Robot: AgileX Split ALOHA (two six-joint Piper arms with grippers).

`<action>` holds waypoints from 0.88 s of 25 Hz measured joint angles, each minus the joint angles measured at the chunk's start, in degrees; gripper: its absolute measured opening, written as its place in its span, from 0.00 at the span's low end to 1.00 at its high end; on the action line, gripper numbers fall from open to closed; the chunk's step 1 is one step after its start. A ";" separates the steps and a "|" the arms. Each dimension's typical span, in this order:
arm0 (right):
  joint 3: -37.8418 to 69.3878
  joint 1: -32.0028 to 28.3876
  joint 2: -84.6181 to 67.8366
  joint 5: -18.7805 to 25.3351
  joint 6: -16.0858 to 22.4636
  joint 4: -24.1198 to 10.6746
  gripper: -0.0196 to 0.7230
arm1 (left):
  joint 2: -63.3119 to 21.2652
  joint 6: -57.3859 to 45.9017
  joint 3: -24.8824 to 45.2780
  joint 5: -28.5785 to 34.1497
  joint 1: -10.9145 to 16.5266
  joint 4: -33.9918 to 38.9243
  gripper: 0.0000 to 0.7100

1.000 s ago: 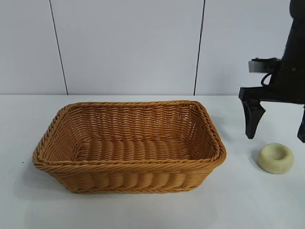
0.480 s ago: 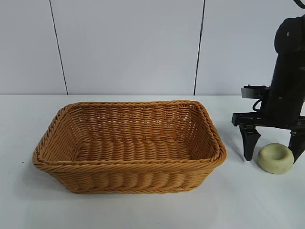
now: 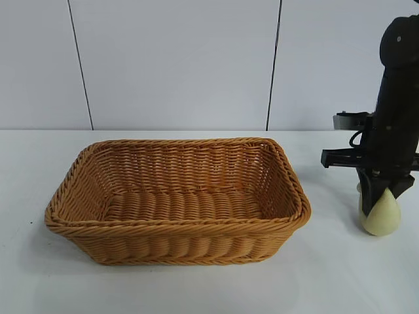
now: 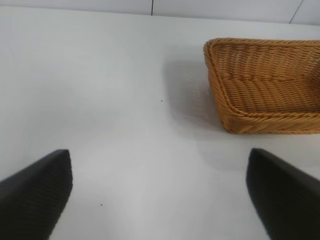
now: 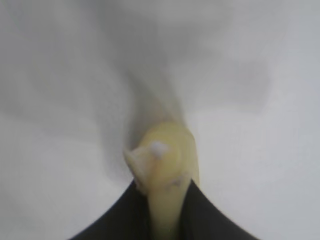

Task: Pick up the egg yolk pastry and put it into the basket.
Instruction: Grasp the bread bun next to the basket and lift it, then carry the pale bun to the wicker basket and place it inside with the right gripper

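Observation:
The egg yolk pastry (image 3: 381,217), pale cream-yellow, is squeezed narrow between the fingers of my right gripper (image 3: 378,201) at the table's right side, to the right of the basket (image 3: 177,226). Its lower end touches or nearly touches the table. In the right wrist view the pastry (image 5: 167,165) sticks out from between the two black fingers, pinched flat. The orange-brown wicker basket stands in the middle of the table and holds nothing. My left gripper (image 4: 160,200) is open and empty over bare table; its view shows the basket's corner (image 4: 235,115) farther off.
White table (image 3: 340,275) with a white panelled wall behind. Bare table lies between the basket's right rim and the right gripper, and in front of the basket.
My right gripper came down around the pastry and closed on it. The pastry, flat on the table before, is now squeezed upright between the fingers.

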 joint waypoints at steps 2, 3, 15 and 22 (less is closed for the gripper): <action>0.00 0.00 -3.29 0.18 0.00 0.00 0.07 | 0.00 0.00 0.00 0.00 0.00 0.00 0.98; 0.00 0.00 -5.23 0.18 0.00 0.00 0.07 | 0.00 0.00 0.00 0.00 0.00 0.00 0.98; -7.19 0.00 -17.63 3.53 -0.14 0.00 0.06 | 0.00 0.00 0.00 -0.06 0.00 0.00 0.98; -7.74 5.55 -17.69 4.17 -0.14 -0.18 0.06 | 0.00 0.00 0.00 -0.06 0.00 0.00 0.98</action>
